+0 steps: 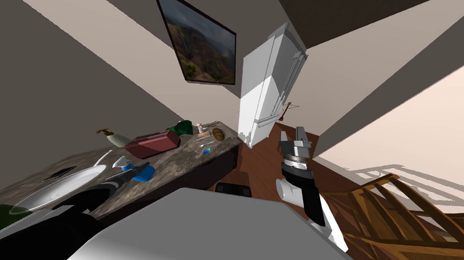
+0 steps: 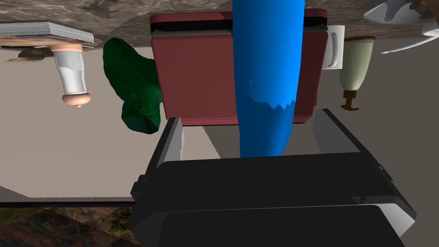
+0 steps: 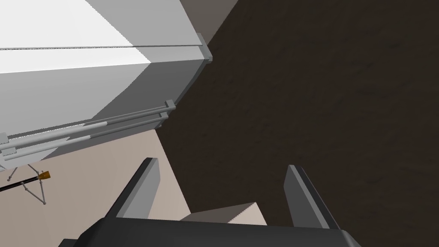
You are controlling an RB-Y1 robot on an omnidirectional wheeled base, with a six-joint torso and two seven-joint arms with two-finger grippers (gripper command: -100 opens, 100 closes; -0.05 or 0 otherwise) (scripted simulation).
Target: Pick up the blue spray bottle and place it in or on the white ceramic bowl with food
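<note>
- Blue on brown marbled stone: in the head view the blue spray bottle lies near the front edge of the counter. It is just beside the white bowl, which sits toward the counter's left end.
- Our left gripper reaches past the bowl's rim to the bottle. From the head alone we cannot tell how its jaws stand.
- Toward the counter's back edge sit a dark red box and a pump dispenser. A green lump and a brown loaf lie near the far right corner.
- Off the counter's right end, the wood floor lies open up to the white fridge. Our right gripper hangs over it, well apart from the counter, with a wooden railing on its other side.
- The left wrist view settles the jaws. Our left gripper stands open, with the bottle between the fingers and a gap on each side.
- That view also adds a white mug between the box and the dispenser. Past the green lump are a baby bottle and a stack of books.
- In the right wrist view, our right gripper is spread open and holds nothing. The fridge is beyond its fingers.
</note>
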